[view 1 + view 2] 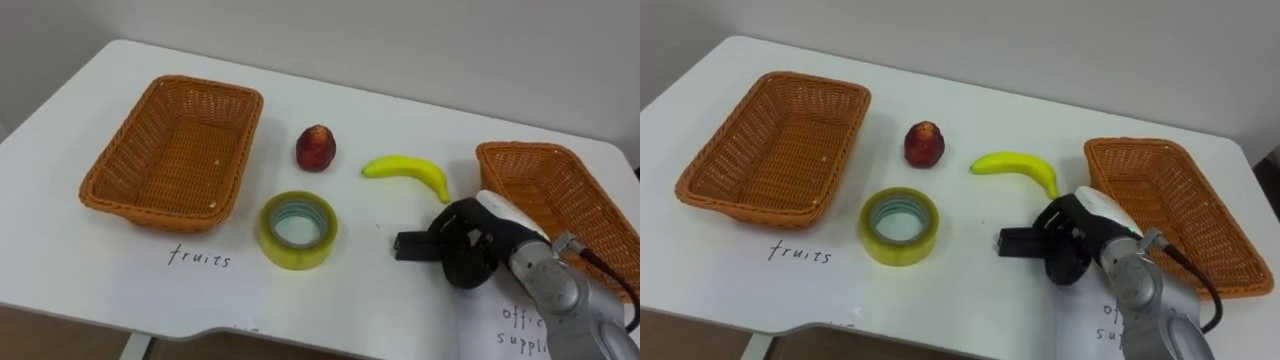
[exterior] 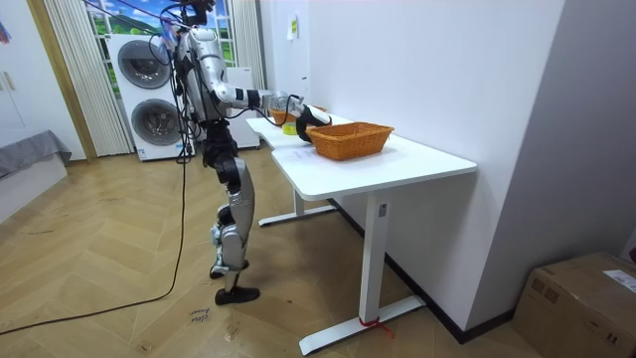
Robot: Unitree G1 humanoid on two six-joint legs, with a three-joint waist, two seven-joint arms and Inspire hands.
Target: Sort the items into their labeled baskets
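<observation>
A red peach-like fruit and a yellow banana lie on the white table between two wicker baskets. A roll of yellow-green tape lies flat in front of the fruit. The left basket has "fruits" handwritten before it and holds nothing. The right basket stands by a handwritten office-supplies label. My right hand hovers low just in front of the banana, between the tape and the right basket. Its dark fingers are loosely bent and point left toward the tape, with a black, block-like object between them.
In the room view I stand at the long side of the white desk, with my right arm stretched over it near a wicker basket. A white wall runs behind the desk. Two washing machines stand behind me.
</observation>
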